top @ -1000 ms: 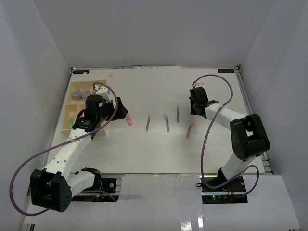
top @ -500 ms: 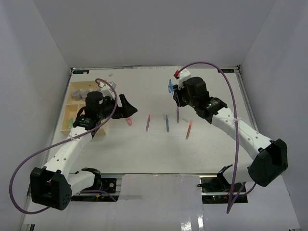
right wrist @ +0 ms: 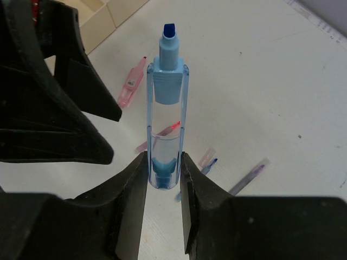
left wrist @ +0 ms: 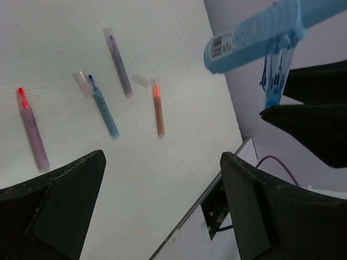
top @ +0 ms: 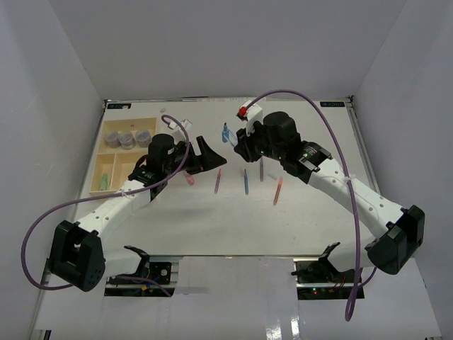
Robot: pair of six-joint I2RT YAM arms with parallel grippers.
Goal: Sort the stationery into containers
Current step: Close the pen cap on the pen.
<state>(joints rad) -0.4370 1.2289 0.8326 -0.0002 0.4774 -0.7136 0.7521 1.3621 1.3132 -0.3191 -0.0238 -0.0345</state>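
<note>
My right gripper point(right wrist: 164, 173) is shut on the lower end of a clear blue marker point(right wrist: 165, 108) and holds it above the table point(top: 226, 133). My left gripper point(top: 203, 153) is open and empty, just left of the marker; its dark fingers point(right wrist: 59, 108) show beside it. The marker also shows in the left wrist view point(left wrist: 255, 35). On the table lie a pink pen point(top: 188, 177), a pink red-tipped pen point(top: 218, 180), a blue pen point(top: 245, 182), a dark grey pen point(top: 262, 168) and an orange pen point(top: 278, 190). The cream tray point(top: 113, 159) holds three pots point(top: 127, 139) and a green pen point(top: 104, 180).
White walls enclose the table on the left, back and right. Purple cables arc over both arms. The table's near edge and a dark mounting rail point(left wrist: 217, 206) lie below my left gripper. Loose clear caps point(left wrist: 140, 80) lie near the pens.
My right arm has swung left and forward with the blue marker raised. My left gripper has moved right, away from the tray, to beside the marker.
</note>
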